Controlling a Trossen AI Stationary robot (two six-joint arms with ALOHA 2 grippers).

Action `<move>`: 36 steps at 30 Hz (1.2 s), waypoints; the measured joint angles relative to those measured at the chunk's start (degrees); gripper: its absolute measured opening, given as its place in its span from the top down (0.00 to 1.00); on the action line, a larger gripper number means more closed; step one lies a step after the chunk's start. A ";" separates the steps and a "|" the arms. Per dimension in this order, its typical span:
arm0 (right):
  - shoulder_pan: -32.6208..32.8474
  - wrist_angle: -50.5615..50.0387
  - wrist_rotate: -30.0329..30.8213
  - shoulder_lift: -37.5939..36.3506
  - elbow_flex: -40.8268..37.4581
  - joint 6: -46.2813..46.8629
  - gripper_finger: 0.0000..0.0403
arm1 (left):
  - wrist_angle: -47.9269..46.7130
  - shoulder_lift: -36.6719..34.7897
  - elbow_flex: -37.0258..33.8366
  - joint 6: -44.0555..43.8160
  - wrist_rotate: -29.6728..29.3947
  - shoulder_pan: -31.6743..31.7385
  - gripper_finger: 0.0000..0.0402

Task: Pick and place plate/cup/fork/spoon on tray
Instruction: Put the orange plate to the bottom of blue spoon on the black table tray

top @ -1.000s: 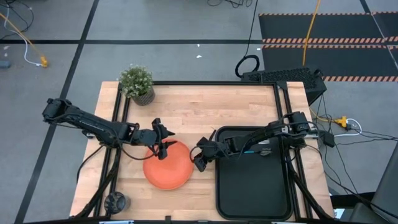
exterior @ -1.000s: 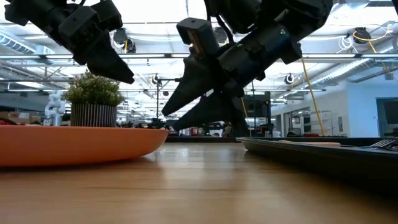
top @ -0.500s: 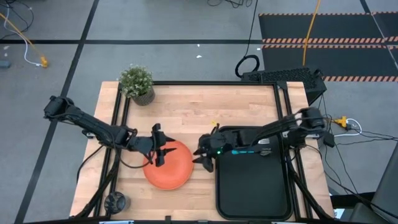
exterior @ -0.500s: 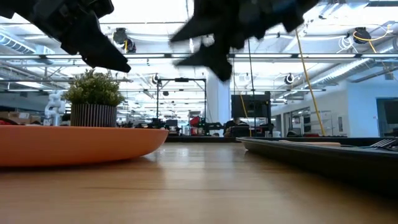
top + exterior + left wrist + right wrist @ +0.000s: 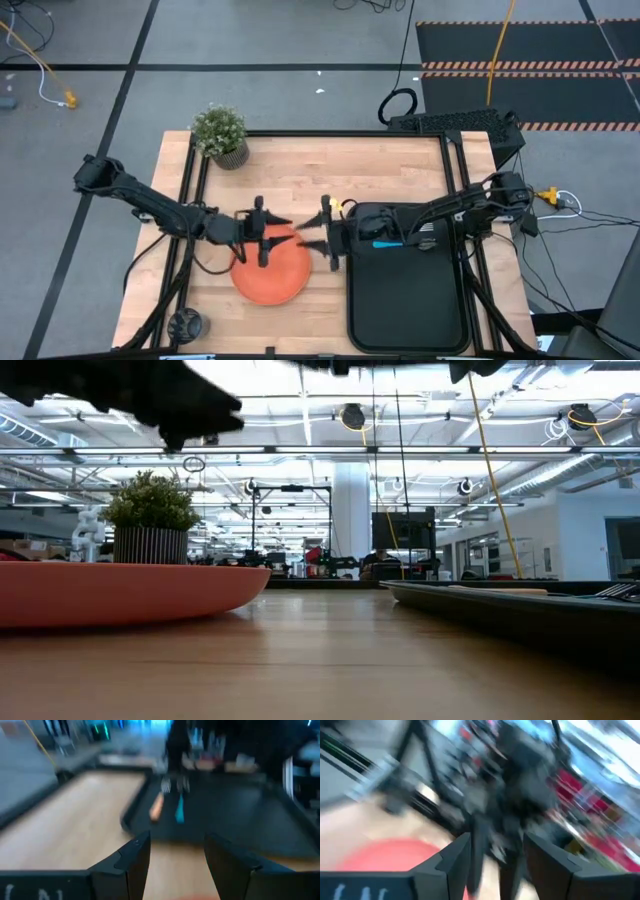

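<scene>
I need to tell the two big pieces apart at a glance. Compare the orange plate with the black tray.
The plate is round and orange; the tray is rectangular and black with rounded corners. The plate is clearly smaller than the tray. The plate lies bare near the table's middle, while the tray, on the right side, already carries cutlery at its far end. The left gripper hangs over the plate; the right gripper hangs between plate and tray. Both rest flat on the wooden table.

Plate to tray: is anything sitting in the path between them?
Nothing rests on the bare wood between the plate and the tray. Only the right gripper hangs over that gap, off the table. On the tray, the fork and spoon lie at its far end.
</scene>
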 joint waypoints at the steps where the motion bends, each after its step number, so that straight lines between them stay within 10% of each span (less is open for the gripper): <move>1: -0.55 -3.19 1.29 -0.15 0.04 -0.05 0.58 | 1.95 -1.05 -0.48 1.33 -0.04 0.43 0.54; 12: -0.66 -48.73 3.77 0.49 17.48 -2.29 0.58 | 1.35 -20.86 -2.46 9.12 7.06 2.23 0.54; 22: 0.96 -75.29 2.77 15.59 31.10 -7.63 0.58 | -11.88 -34.54 -2.46 10.25 6.10 2.23 0.54; 36: 2.40 -74.48 1.13 24.83 38.58 -10.67 0.58 | -39.01 -31.90 -2.46 -12.12 1.91 2.19 0.54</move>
